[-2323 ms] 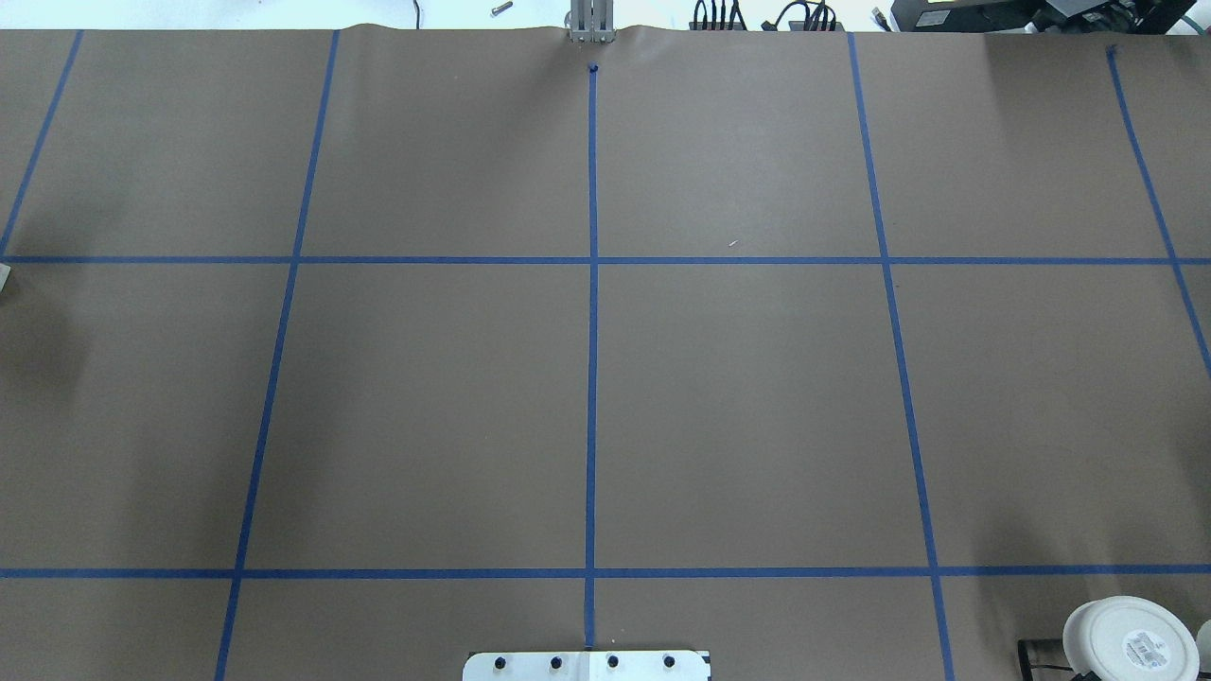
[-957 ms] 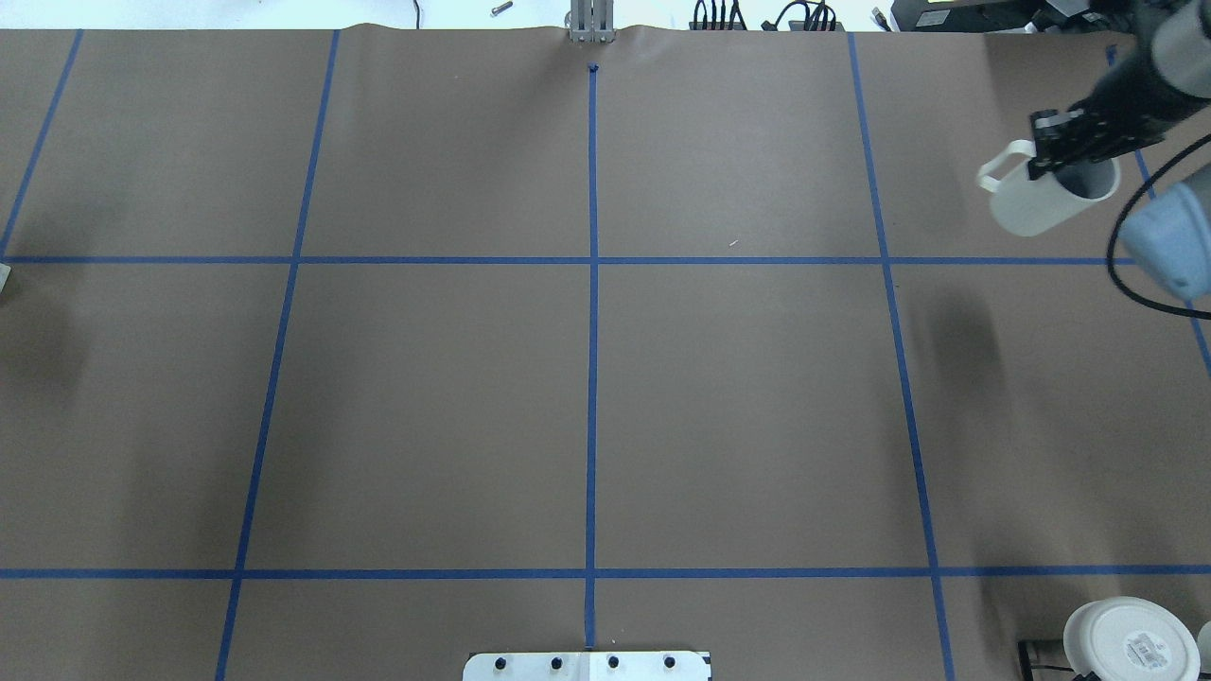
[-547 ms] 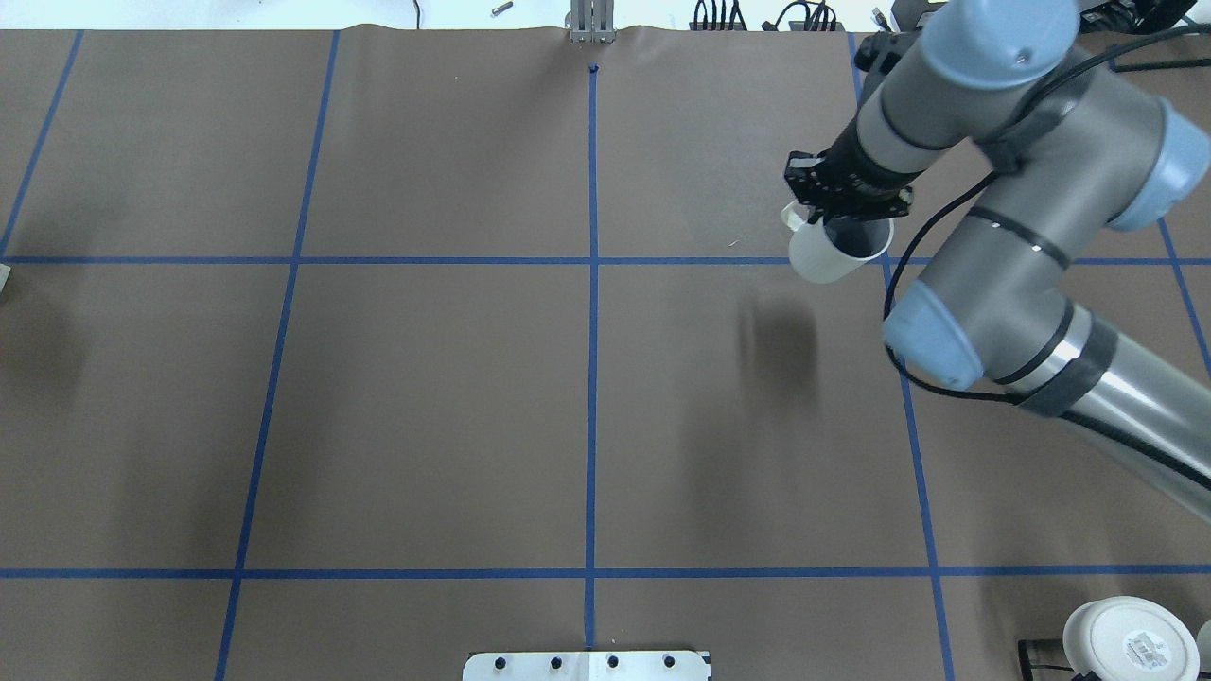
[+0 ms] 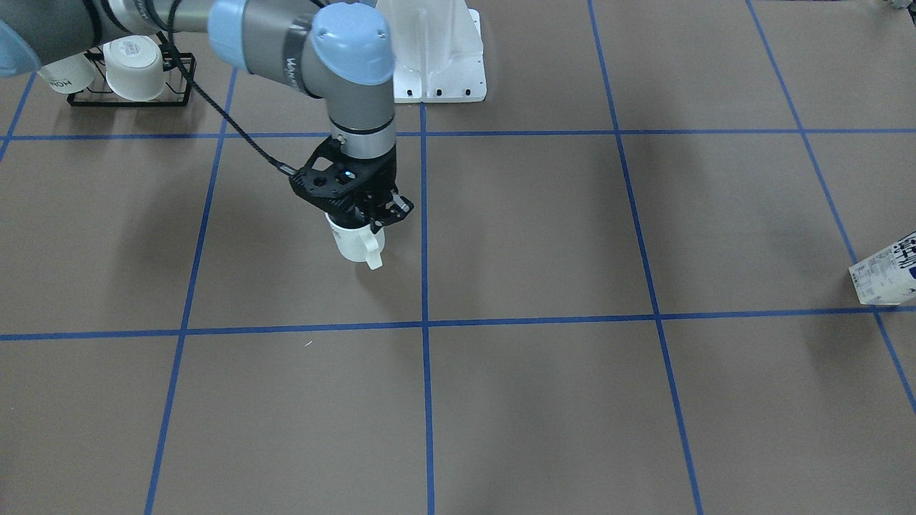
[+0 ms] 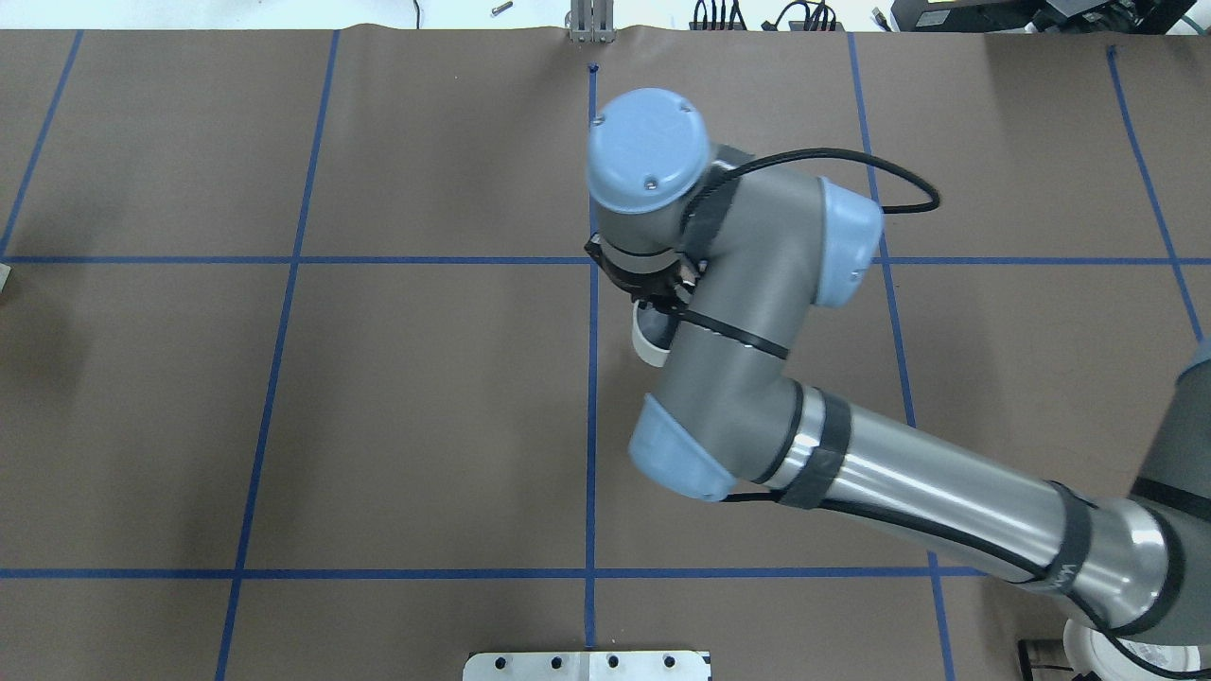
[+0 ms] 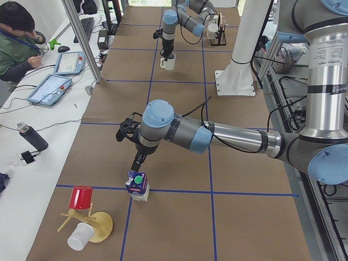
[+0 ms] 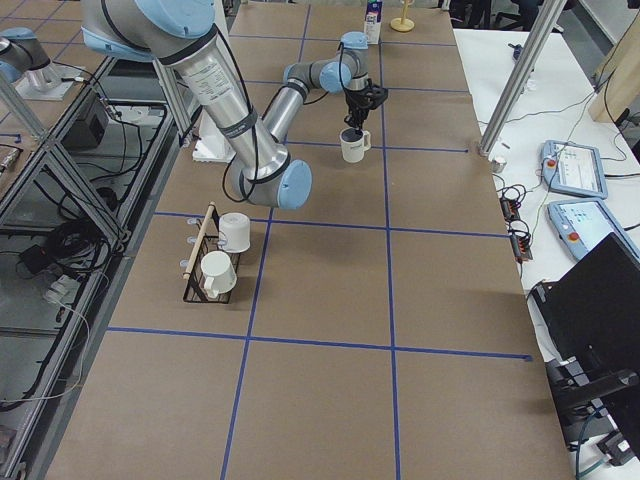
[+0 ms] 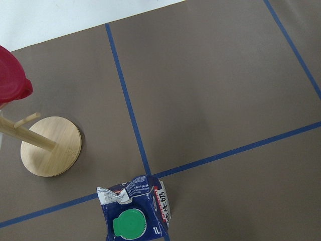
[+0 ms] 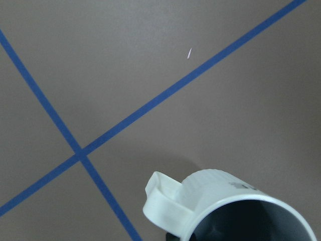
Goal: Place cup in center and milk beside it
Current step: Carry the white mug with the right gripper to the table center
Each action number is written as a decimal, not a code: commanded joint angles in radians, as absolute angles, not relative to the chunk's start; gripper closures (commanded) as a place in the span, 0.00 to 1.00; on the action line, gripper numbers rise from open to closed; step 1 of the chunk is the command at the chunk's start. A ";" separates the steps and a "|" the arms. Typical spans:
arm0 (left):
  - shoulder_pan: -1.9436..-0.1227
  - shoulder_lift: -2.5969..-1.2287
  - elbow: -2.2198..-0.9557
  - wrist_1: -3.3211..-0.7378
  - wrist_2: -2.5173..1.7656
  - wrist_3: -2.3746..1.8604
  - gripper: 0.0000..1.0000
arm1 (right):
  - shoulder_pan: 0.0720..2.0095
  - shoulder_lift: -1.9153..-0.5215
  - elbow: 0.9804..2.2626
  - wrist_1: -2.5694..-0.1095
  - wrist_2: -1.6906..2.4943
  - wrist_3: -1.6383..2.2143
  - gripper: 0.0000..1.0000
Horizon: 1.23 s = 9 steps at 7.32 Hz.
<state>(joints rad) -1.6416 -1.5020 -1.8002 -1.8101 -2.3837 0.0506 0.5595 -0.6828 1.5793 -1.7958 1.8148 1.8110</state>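
Cup (image 4: 354,244): clamped at its rim by the right gripper (image 4: 370,214), just beside the centre tape line (image 4: 424,250); dark grey inside, bottom hidden.
Milk (image 6: 137,186): upright, capped, well apart from that line.
Left gripper (image 6: 136,162): above the milk; open and empty.

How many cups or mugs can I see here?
5: the cup in the right gripper near the middle, two white mugs on the black rack, a red cup and a white cup at the wooden stand. More may be hidden.
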 commanded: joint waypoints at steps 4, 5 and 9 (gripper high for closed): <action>-1.641 -1.502 -1.790 -1.819 -2.382 0.052 0.01 | 0.497 -0.557 1.401 -1.795 1.810 1.888 1.00; -1.641 -1.502 -1.789 -1.824 -2.382 0.051 0.01 | 0.495 -0.555 1.401 -1.775 1.812 1.888 1.00; -1.643 -1.502 -1.787 -1.824 -2.382 0.052 0.01 | 0.483 -0.558 1.394 -1.738 1.810 1.878 0.68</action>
<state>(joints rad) -1.6416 -1.5018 -1.7872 -1.8238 -2.3823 0.0520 0.4845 -0.5582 1.3942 -1.7449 1.8124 1.8812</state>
